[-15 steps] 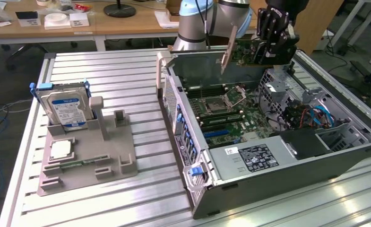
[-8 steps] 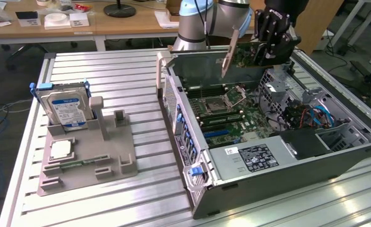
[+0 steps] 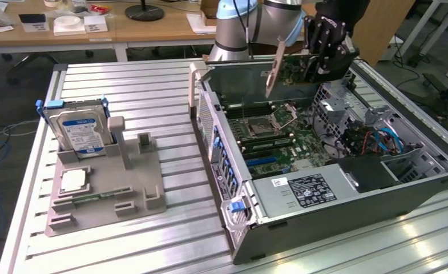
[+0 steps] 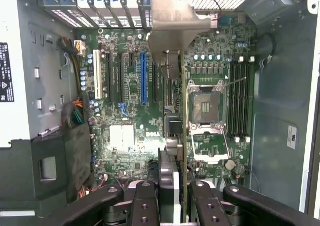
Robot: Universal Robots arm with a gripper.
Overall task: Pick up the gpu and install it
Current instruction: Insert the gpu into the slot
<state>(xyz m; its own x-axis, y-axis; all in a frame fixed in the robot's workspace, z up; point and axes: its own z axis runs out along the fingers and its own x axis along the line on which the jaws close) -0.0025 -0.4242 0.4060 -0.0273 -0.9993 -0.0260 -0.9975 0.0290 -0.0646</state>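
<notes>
The gpu [image 3: 289, 71], a thin green card with a pale silver bracket at one end, hangs on edge above the open computer case [image 3: 231, 171]. My gripper [image 3: 315, 65] is shut on it from above. In the wrist view the gpu [image 4: 175, 25] appears edge-on, bracket end farthest from the camera, and the gripper [image 4: 175, 193] fingers [image 4: 145, 196] press on both of its sides. Below it lies the green motherboard [image 4: 130, 110] with its long blue slot [image 4: 143, 78]. The card hangs clear of the board and lines up a little to one side of that slot.
Inside the case are the open CPU socket [image 4: 206, 105], memory slots [image 4: 239, 95], a power supply [image 3: 303, 191] and blue cables [image 3: 387, 140]. A grey fixture [image 3: 102, 188] on the slatted table holds a silver hard drive [image 3: 79, 128], a CPU chip [image 3: 73, 180] and a memory stick [image 3: 94, 198].
</notes>
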